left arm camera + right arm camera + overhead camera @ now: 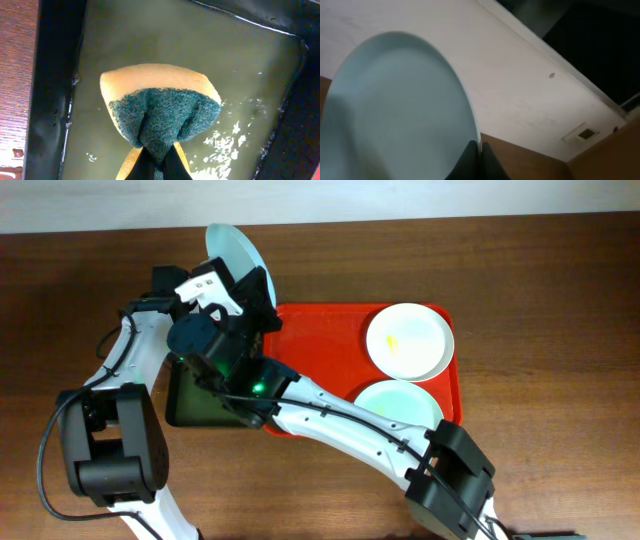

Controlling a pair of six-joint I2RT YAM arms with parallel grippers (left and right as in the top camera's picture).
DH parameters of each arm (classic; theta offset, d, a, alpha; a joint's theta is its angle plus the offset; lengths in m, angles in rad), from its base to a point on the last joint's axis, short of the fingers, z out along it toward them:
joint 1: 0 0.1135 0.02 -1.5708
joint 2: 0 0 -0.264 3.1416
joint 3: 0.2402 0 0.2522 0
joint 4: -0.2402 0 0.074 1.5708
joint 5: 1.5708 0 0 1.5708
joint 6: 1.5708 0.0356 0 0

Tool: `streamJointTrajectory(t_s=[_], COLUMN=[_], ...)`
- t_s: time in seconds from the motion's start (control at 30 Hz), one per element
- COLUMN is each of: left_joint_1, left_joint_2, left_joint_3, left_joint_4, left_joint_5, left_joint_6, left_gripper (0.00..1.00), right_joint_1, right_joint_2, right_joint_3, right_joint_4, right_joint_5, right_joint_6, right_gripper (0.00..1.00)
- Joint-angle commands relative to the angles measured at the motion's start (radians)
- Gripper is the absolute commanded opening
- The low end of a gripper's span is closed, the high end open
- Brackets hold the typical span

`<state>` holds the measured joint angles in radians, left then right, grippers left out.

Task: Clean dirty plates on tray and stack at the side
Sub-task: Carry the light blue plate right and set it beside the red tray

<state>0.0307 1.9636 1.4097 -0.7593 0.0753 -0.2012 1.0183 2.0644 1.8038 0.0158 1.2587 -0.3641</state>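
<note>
Right gripper [479, 150]: you are pinching the lower rim of the pale blue plate [395, 110] between both fingers, which are clamped together on it.
Pale blue plate: you are holding it tilted up on edge, off the red tray [320, 340], just beyond that tray's far left corner.
Left gripper [157, 160]: you are squeezing the sponge [160, 100] between the fingers, so its green scouring face is bunching into a fold and the yellow side is showing above it.
Sponge: it is hanging over the dark green tray [52, 90], which is lying against the red tray's left edge. Whether it is touching the bottom, you cannot tell.
Dark green tray: cloudy liquid [220, 142] with pale foam flecks is lying in it.
Cream-white plate [409, 342]: it is lying flat in the red tray's far right corner, with a yellow smear [393, 343] near its centre.
Pale green plate [395, 405]: it is resting over the red tray's near edge, at the right, just beside the cream-white one, with your right arm crossing its near edge.
Red tray: it is sitting on the brown wooden table [540, 280].
</note>
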Motion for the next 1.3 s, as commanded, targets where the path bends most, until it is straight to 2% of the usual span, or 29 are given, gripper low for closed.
streamJointTrajectory(t_s=[0.0,0.47,0.8,0.9,1.0,1.13,1.27], left_joint_1=[0.002,0.002,0.002,0.002,0.002,0.002,0.002], left_joint_2=[0.006,0.006,0.006,0.006,0.006,0.006,0.006], left_joint_3=[-0.008,-0.008,-0.008,-0.008,-0.008,-0.008,-0.008], left_joint_4=[0.000,0.000,0.000,0.000,0.000,0.000,0.000], left_joint_5=[0.008,0.007,0.008,0.008,0.008,0.007,0.008], left_joint_6=[0.016,0.016,0.016,0.016,0.016,0.016,0.016], left_gripper=[0.00,0.00,0.00,0.00,0.00,0.00,0.00], right_joint_1=[0.020,0.021,0.003,-0.005,-0.021,-0.114,-0.242], right_joint_2=[0.001,0.001,0.001,0.001,0.001,0.001,0.001], right_joint_3=[0.022,0.022,0.018,0.013,0.013,0.013,0.014], right_joint_4=[0.012,0.011,-0.005,-0.090,-0.312,-0.563,-0.698], right_joint_5=[0.040,0.040,0.081,0.067,-0.090,-0.418,-0.821], right_joint_6=[-0.025,-0.023,0.073,0.213,0.430,0.771,0.893], right_gripper=[0.04,0.04,0.04,0.04,0.04,0.04,0.04])
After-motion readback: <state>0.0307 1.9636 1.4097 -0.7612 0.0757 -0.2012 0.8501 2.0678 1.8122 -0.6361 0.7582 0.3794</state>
